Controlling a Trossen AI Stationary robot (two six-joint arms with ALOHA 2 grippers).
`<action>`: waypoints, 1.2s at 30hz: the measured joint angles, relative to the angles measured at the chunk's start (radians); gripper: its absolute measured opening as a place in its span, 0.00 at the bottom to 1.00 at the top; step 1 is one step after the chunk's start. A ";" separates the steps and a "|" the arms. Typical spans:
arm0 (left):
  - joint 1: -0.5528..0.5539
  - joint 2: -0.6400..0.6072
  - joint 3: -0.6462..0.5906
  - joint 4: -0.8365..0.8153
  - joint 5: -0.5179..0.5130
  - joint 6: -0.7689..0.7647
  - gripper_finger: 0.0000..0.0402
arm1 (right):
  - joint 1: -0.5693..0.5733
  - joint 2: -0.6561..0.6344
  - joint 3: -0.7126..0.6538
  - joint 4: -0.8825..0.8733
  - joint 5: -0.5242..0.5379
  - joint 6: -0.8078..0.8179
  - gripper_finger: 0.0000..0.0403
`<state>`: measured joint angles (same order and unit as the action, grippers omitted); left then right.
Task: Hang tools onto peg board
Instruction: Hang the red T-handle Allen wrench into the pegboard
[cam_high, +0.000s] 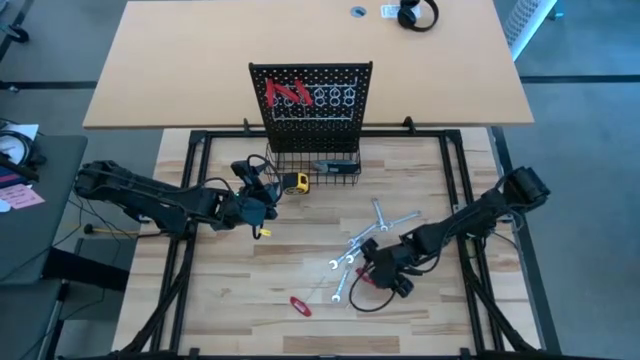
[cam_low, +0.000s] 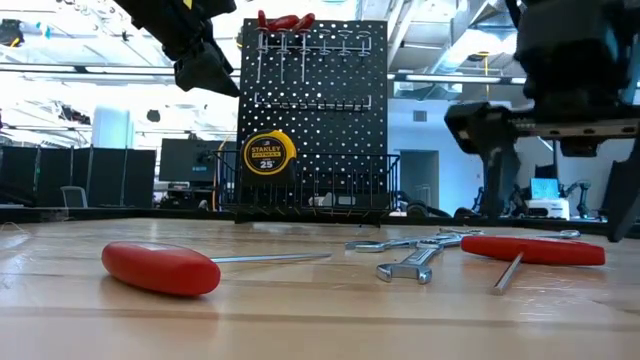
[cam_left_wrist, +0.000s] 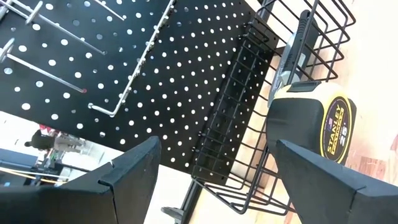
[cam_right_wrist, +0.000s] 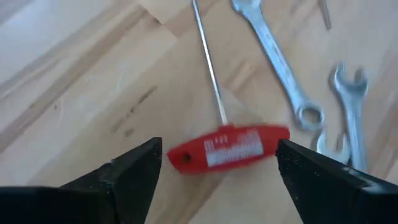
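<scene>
1. Two grippers stand open; my right gripper (cam_right_wrist: 214, 165) hovers over the red T-handle (cam_right_wrist: 229, 148), nearer arm.
2. Handle's long axis spans the jaws, 9-to-3; shaft points 12.
3. Peg board (cam_high: 312, 100) lies 11 o'clock; left gripper (cam_high: 262, 205) waits beside its basket (cam_high: 315, 165).

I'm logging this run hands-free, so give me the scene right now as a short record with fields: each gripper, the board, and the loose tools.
left gripper: open, empty, raised near the peg board
right gripper: open, above a red T-handle tool lying on the table, not gripping it
peg board: upright, red-handled tools hung at top left
wire basket: at the board's base
tape measure: yellow, beside the basket
loose wrenches: on the table, near right gripper
</scene>
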<state>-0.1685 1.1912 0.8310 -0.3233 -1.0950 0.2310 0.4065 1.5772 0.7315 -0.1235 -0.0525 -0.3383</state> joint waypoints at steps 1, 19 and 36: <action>0.000 0.000 0.000 0.000 0.000 0.000 0.76 | 0.000 0.000 0.000 0.006 0.000 -0.027 0.81; 0.036 0.000 0.000 -0.001 0.075 -0.011 0.76 | -0.064 0.133 0.004 0.113 -0.054 -0.106 0.79; 0.037 0.000 0.000 0.000 0.093 -0.015 0.76 | -0.117 0.132 0.037 0.093 -0.046 0.232 0.68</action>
<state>-0.1314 1.1912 0.8310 -0.3229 -1.0016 0.2165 0.2897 1.7092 0.7685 -0.0304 -0.0982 -0.1062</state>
